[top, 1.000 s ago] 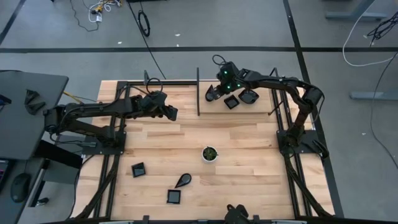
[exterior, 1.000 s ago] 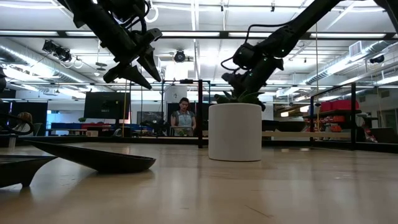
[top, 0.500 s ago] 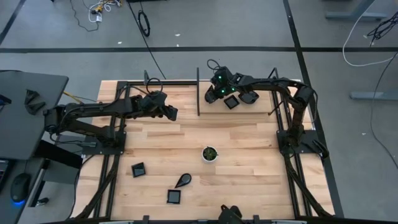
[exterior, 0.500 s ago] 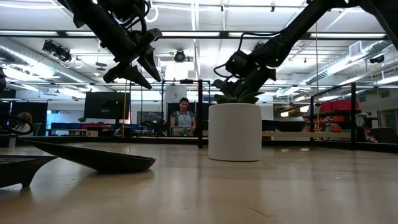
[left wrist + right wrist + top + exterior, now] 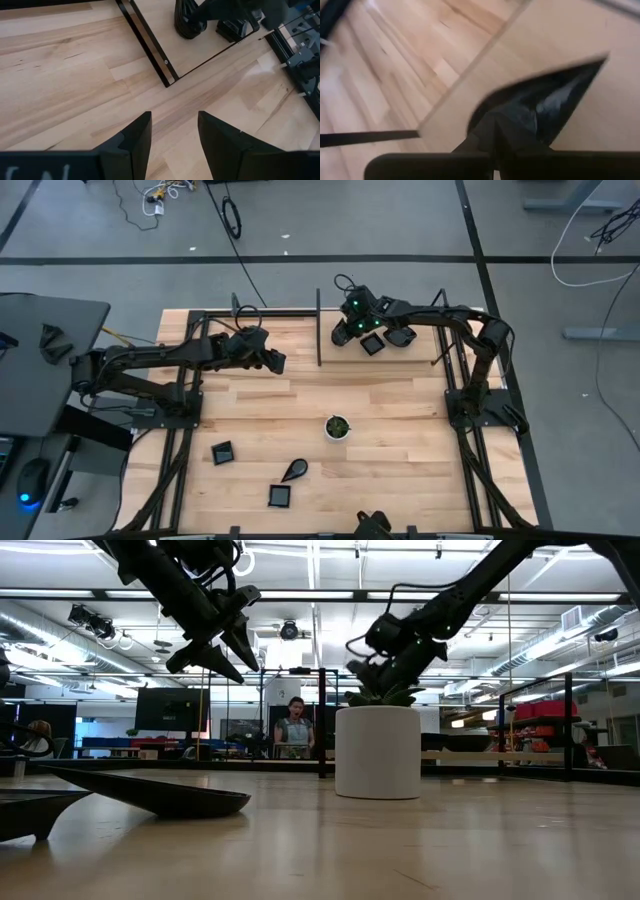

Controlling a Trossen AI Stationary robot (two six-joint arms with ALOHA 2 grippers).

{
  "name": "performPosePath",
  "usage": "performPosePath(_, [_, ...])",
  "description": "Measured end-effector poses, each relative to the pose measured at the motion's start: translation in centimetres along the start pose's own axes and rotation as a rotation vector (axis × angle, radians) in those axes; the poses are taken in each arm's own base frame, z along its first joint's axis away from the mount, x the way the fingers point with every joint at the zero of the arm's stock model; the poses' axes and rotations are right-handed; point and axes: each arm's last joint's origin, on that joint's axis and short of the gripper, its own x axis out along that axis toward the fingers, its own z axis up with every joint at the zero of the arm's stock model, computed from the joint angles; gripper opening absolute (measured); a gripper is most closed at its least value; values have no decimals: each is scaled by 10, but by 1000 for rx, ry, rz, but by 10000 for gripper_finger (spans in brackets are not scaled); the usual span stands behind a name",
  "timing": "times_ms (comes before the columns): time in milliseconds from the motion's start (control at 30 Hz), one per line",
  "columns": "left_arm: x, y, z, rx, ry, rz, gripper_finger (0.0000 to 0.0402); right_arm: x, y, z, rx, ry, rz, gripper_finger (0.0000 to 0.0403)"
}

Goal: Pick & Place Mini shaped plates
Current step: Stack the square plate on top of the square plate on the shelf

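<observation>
Three plates (image 5: 279, 496) lie by the table's (image 5: 400, 410) near-left corner, cup (image 5: 337, 426) mid-table. Left gripper (image 5: 173, 137), fingers apart, hovers left of centre. Right gripper (image 5: 345, 332) at far edge, pinching a plate (image 5: 545, 102); two plates (image 5: 373, 345) beside.

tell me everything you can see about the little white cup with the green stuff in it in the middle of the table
The small round white cup stands upright on the pale wooden table, near its middle, alone, with neither arm nor dish touching it. From above its rim is a white ring around dark green filling. In the low view it is a plain, smooth, matte white cylinder with straight walls, resting flat on the wood; green leaves show at its top edge. No handle or marking shows.
</observation>
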Motion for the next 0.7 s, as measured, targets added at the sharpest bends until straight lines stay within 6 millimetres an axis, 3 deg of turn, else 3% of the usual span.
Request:
performPosePath(433, [0, 0, 0, 0, 2, -1, 165, -59, 25, 17, -118, -179, 29, 4])
performPosePath(700, [-1, 3, -9, 11, 180, -51, 165, -85, 61, 9, -231, -218, 100, 4])
